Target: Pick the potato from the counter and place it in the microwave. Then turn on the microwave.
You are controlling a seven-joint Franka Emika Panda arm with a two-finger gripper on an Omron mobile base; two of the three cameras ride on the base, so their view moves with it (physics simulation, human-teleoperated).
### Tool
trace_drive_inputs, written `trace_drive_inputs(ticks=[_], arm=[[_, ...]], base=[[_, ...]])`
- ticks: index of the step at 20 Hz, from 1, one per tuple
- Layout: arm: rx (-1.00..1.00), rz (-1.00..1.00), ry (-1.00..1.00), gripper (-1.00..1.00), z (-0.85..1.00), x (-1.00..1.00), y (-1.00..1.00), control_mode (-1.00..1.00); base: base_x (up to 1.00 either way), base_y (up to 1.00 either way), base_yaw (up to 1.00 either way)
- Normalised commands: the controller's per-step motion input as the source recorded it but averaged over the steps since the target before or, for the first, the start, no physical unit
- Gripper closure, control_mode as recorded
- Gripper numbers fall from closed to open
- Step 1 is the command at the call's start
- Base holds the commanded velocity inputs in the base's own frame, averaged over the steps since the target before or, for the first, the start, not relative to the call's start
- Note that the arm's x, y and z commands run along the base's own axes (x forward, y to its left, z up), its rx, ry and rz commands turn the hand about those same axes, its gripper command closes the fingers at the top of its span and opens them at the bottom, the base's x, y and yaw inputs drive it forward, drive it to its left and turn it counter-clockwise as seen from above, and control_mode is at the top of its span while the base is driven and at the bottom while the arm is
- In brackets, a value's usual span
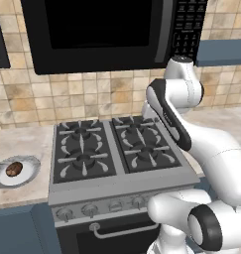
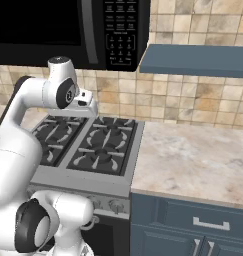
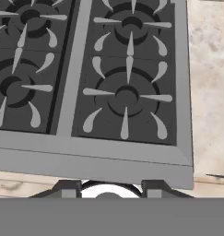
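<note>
While my hand point(image 2: 91, 111) hangs over the black gas stove top point(image 1: 117, 144), near its right side, the small brown mottled potato point(image 1: 14, 168) lies well apart from it, on a round white plate point(image 1: 28, 174) on the light beige speckled counter point(image 1: 23, 144) left of the stove. The hand looks straight down on the right-hand burners; its two dark tips point(image 3: 67, 188) rise at the bottom edge with a gap between them and nothing in it, but whether they are fully spread I cannot tell.

Finding: the potato lies across the whole stove from the hand, to my left and toward the counter's front edge. Its shape reads as oval; its long axis runs roughly diagonally across the plate. I judge the coming move to be a wide leftward sweep, then a descent over the plate.

The large black microwave point(image 1: 97, 34) hangs above the stove, its dark glass door closed, its keypad point(image 2: 120, 30) at its right.
</note>
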Motion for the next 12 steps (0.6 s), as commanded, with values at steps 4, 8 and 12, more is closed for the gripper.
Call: trace_drive_inputs(ticks=[4,8,12], arm=[[0.0,0.0,-0.02,-1.0,0.0,-0.09,0.0,-1.0],[0.0,0.0,-0.22,-1.0,0.09,-0.34,0.0,-1.0],[0.0,0.0,-0.29,-1.0,0.32,-0.3,0.0,-1.0]], base=[[0.0,0.0,0.0],[0.0,0.0,0.0],[0.0,0.0,0.0]])
